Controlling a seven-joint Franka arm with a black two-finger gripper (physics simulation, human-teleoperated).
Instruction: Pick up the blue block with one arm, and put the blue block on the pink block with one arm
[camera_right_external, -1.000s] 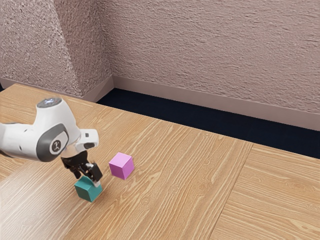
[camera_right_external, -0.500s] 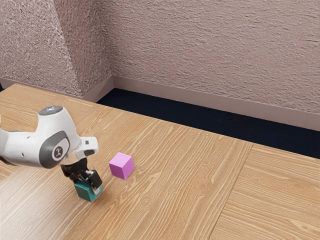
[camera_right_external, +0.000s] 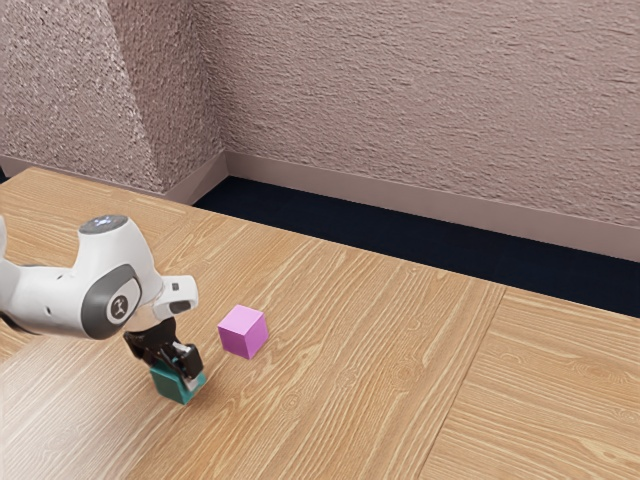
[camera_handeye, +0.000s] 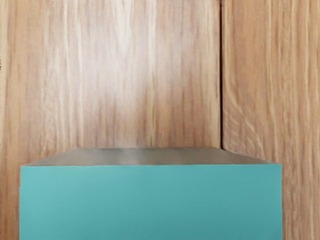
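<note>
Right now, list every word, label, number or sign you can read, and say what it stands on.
Readable text: none.
On the arm's grey joint cap: a small dark mark, too small to read.
Nothing written on the blue block, the pink block or the table.

A big wooden table (camera_right_external: 400, 350) with light brown boards stands near a corner where two bumpy pinkish-brown walls (camera_right_external: 420, 90) meet, with a plain strip (camera_right_external: 400, 197) along their bottom and a dark blue floor (camera_right_external: 400, 237).
</note>
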